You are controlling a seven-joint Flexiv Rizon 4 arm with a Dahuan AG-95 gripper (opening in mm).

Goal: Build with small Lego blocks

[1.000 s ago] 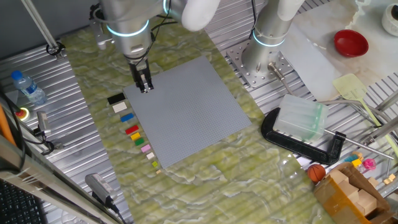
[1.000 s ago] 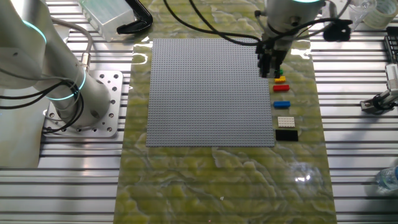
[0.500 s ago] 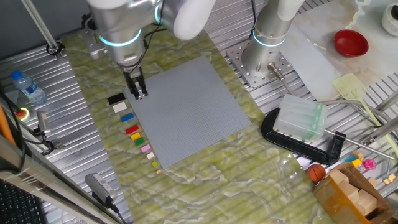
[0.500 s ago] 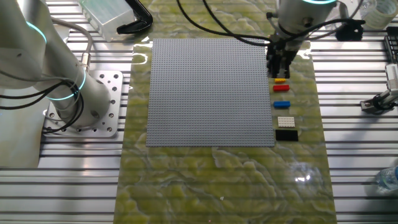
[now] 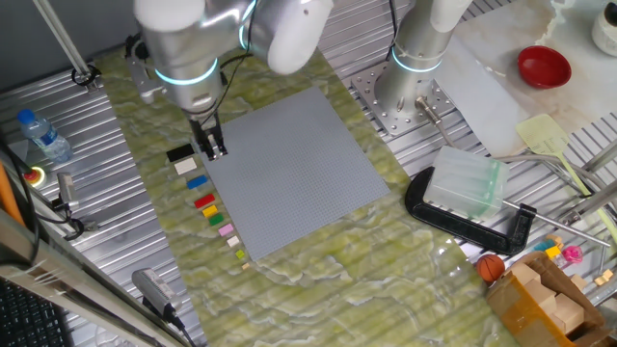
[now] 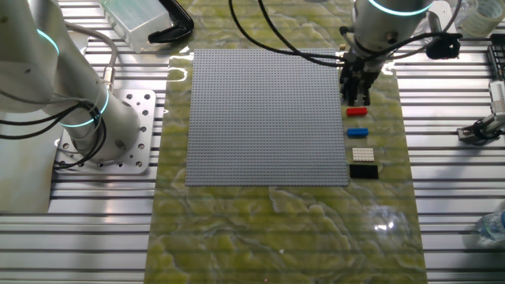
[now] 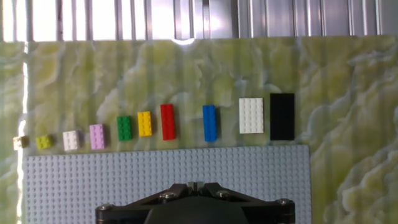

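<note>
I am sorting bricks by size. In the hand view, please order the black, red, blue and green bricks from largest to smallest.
1. Black rectangular plastic brick
2. Red narrow plastic brick and blue narrow plastic brick: look alike, not ranked
3. Green short plastic brick

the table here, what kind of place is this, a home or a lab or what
Most likely a robotics lab or test bench. A robot arm is bolted to a slotted aluminium table, a large grey baseplate lies on a green mat, and small Lego blocks are lined up in a row beside it.
</note>
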